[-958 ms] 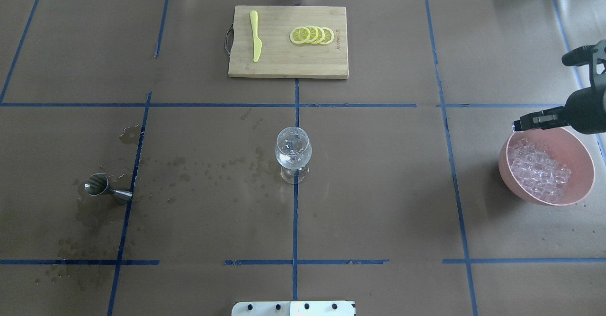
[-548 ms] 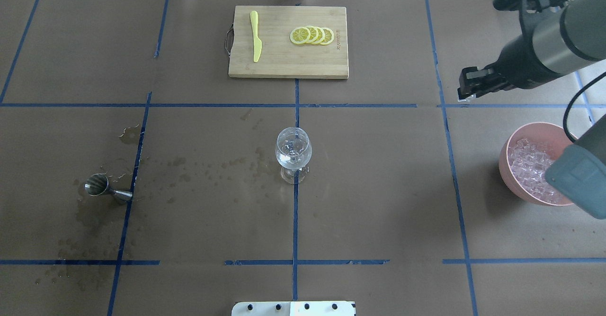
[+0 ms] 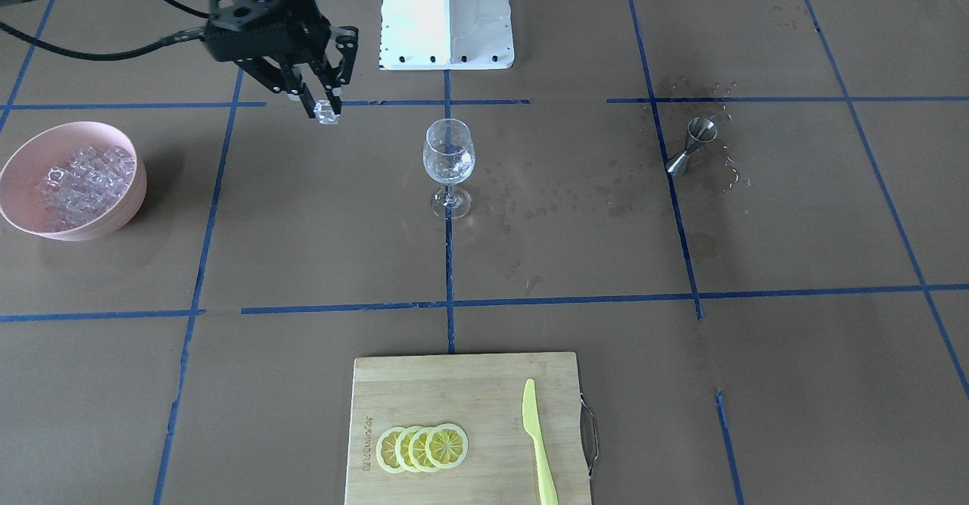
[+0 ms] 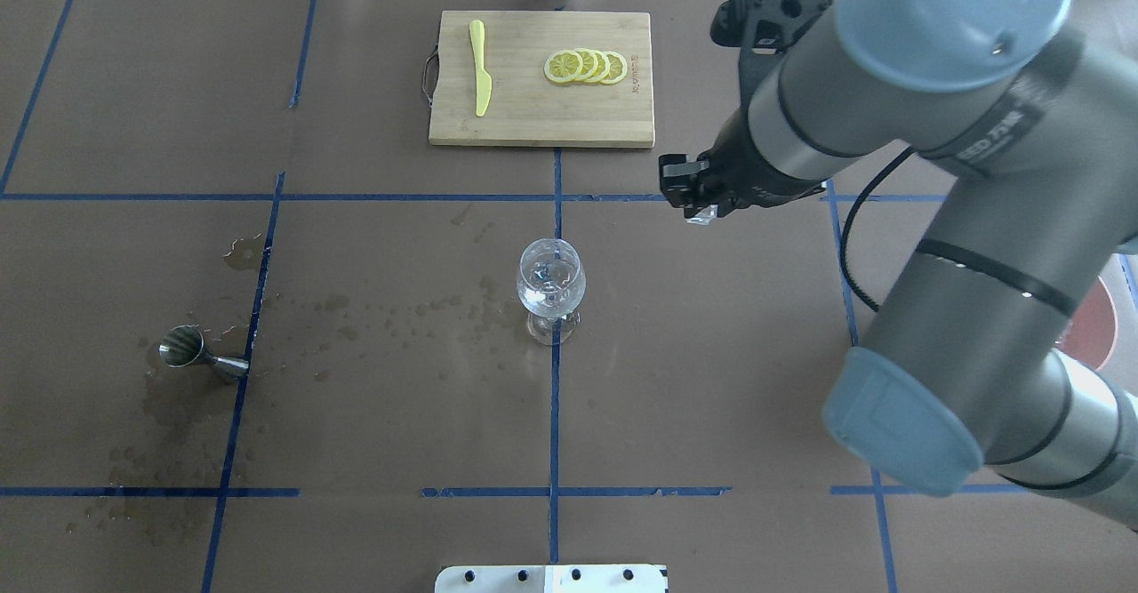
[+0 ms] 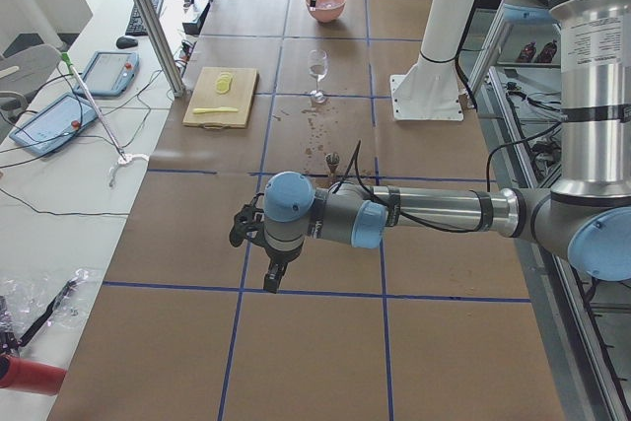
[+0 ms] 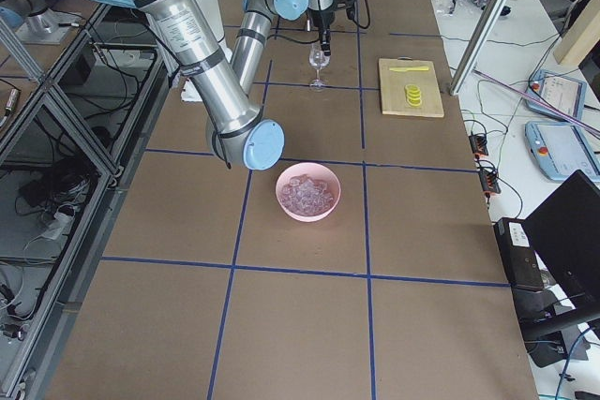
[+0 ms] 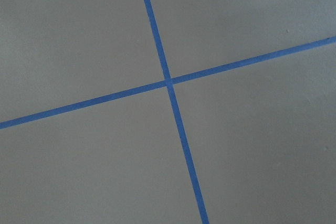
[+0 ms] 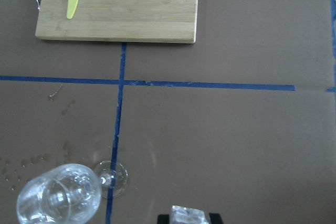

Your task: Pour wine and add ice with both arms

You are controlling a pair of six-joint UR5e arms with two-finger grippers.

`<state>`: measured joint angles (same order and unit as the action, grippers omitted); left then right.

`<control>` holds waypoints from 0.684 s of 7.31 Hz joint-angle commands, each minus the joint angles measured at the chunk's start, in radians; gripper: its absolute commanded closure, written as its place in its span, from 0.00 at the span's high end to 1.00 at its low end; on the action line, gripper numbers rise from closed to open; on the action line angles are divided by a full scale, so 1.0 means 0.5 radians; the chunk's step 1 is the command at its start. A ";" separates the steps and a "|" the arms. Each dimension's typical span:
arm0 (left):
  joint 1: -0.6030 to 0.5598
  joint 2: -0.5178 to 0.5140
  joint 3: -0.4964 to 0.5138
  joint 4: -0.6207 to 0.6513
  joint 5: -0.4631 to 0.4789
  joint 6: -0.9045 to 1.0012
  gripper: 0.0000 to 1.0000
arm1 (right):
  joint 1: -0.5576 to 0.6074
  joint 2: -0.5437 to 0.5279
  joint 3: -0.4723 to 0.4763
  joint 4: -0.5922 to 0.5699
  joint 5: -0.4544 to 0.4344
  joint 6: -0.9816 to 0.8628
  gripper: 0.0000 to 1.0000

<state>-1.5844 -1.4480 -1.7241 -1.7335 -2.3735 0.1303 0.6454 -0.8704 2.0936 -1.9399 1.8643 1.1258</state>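
My right gripper (image 3: 325,107) is shut on one clear ice cube (image 3: 327,113) and holds it above the table, on the bowl's side of the wine glass (image 3: 448,158) and apart from it. In the overhead view the gripper (image 4: 698,205) is up and right of the glass (image 4: 551,284). The right wrist view shows the cube (image 8: 188,216) between the fingers, with the glass (image 8: 58,200) at lower left. The glass stands upright with clear contents. The ice (image 3: 82,178) is heaped in a pink bowl (image 3: 19,155). My left gripper (image 5: 273,276) hangs far off over bare table; I cannot tell whether it is open.
A steel jigger (image 3: 691,144) stands amid wet splashes to the glass's other side. A wooden cutting board (image 3: 484,384) at the far edge carries lemon slices (image 3: 421,448) and a yellow knife (image 3: 536,433). The white pedestal base (image 3: 447,13) stands at the robot's side.
My right arm has swung from over the ice bowl leftward across the table towards the glass, carrying the cube. The glass, jigger and board have not moved.
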 commanded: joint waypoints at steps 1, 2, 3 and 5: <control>0.000 0.000 -0.006 0.000 -0.002 0.000 1.00 | -0.223 0.359 -0.387 -0.004 -0.240 0.196 0.00; 0.000 0.000 -0.006 0.000 -0.002 0.000 1.00 | -0.256 0.485 -0.529 -0.004 -0.246 0.276 0.00; 0.000 0.000 -0.006 0.000 -0.002 0.000 1.00 | -0.278 0.553 -0.609 -0.004 -0.246 0.307 0.00; 0.000 0.000 -0.006 0.000 -0.002 0.000 1.00 | -0.336 0.538 -0.613 -0.035 -0.271 0.307 0.00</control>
<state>-1.5842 -1.4481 -1.7272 -1.7334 -2.3746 0.1304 0.4949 -0.6054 1.7968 -1.9454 1.7384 1.2753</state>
